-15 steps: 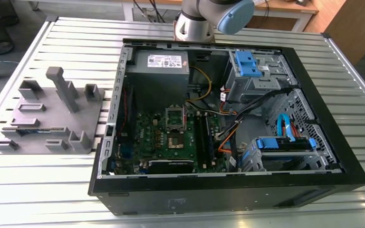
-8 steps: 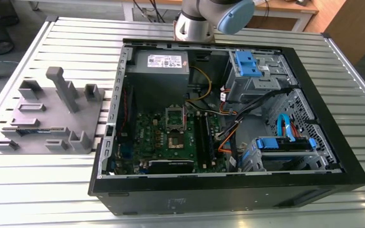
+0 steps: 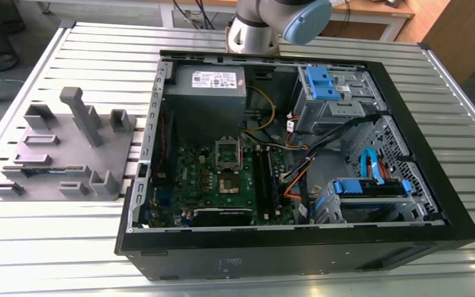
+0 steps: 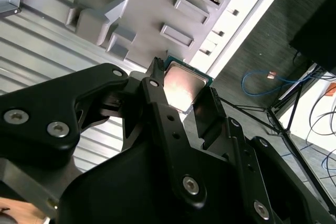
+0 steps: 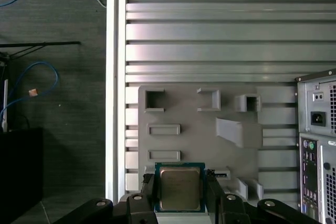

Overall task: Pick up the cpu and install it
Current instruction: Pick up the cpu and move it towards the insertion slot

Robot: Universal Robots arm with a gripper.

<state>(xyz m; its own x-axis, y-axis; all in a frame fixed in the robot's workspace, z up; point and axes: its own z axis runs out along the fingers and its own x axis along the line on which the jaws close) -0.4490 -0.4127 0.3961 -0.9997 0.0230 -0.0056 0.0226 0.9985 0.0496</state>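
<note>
Hidden or cut off: in the exterior view the arm (image 3: 264, 25) runs out of frame past its blue-capped joint. In the second wrist view the gripper (image 4: 181, 95) body covers the lower part of the cpu (image 4: 182, 83).

Pose: in the first wrist view the gripper (image 5: 180, 195) looks straight down on the grey fixture tray (image 5: 194, 129), near the slatted table's (image 5: 210, 35) edge. The computer case's (image 5: 317, 145) rear panel is off to one side.

Grip: black fingers (image 5: 148, 192) pinch the cpu (image 5: 180, 187) by two opposite edges.

Cpu: held flat above the tray's edge, metal top towards the first wrist camera. It is square, with no long axis.

Exterior view: the case (image 3: 303, 247) lies open, with the motherboard (image 3: 221, 179) inside.
</note>
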